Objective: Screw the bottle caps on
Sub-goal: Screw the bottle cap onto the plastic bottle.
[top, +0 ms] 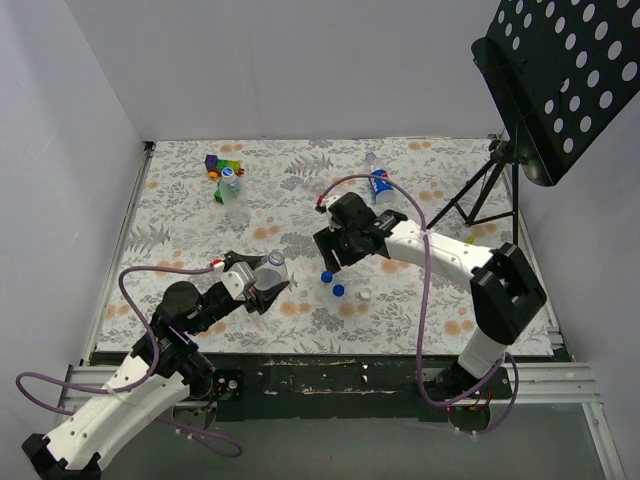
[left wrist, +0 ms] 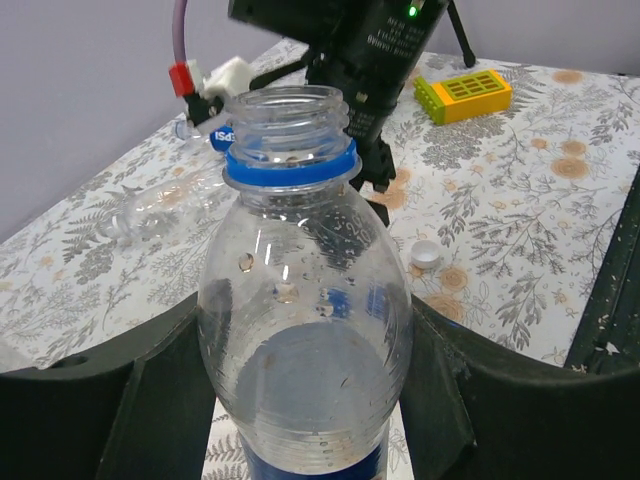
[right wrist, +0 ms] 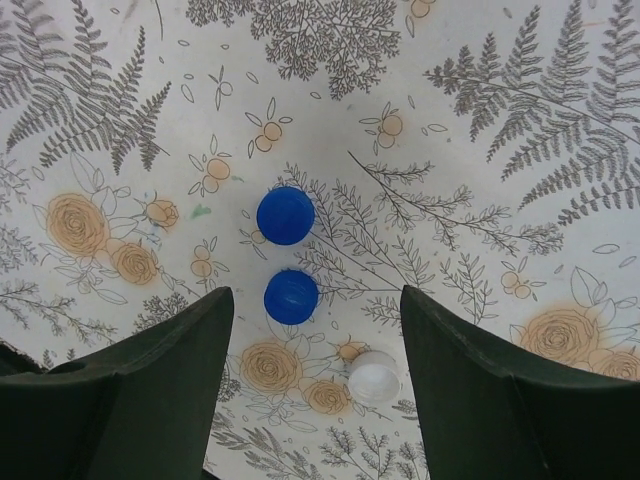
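The left gripper (left wrist: 305, 420) clamps a bottle (left wrist: 300, 300) (neck bare, uncapped). The right gripper (right wrist: 318, 385) hangs open and empty over a blue cap (right wrist: 291, 296) between its fingers, another blue cap (right wrist: 285, 215) just beyond, a white cap (right wrist: 375, 377) beside.

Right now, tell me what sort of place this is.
Probably a lab robot cell: white walls enclose a floral-clothed table, a left arm and right arm bolted at its edge, a perforated stand alongside.
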`<state>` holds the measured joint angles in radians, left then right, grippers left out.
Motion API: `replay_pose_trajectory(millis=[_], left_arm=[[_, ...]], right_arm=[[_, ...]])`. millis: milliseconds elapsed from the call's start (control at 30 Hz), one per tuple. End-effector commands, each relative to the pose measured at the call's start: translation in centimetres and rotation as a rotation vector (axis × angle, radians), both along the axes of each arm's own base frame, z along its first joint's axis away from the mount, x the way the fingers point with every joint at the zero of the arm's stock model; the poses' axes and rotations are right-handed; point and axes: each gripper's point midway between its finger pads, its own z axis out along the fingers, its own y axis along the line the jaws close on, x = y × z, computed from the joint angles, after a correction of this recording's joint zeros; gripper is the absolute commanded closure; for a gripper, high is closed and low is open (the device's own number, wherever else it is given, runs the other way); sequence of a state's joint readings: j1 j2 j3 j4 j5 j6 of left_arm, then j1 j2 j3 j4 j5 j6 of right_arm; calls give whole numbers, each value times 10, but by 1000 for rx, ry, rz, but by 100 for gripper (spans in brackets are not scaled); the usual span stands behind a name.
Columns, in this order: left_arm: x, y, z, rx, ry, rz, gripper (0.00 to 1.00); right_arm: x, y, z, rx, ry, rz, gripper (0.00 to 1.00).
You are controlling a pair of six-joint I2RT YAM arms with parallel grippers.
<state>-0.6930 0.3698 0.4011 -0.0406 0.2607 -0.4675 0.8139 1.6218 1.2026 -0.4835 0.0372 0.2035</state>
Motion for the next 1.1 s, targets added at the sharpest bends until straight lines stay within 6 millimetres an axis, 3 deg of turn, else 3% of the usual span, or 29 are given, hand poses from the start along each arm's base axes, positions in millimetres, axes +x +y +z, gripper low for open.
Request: replay_pose_trajectory(millis=[0, 200, 600, 867, 1067], left_arm=[[10, 10, 18, -50, -66, 77, 89], [12, 17, 24, -73, -87, 115, 89], [10, 17, 25, -77, -87, 109, 89], [9, 17, 26, -75, -87, 103, 88], [7, 15, 25, -71, -84, 86, 88]], right_arm=[[-2, 18, -10, -52, 33, 69, 26], [1, 37, -33, -131, 56, 103, 30], [6, 42, -61, -207, 83, 91, 43], [3, 43, -68, -234, 91, 99, 52], [1, 44, -54, -229, 67, 118, 62]])
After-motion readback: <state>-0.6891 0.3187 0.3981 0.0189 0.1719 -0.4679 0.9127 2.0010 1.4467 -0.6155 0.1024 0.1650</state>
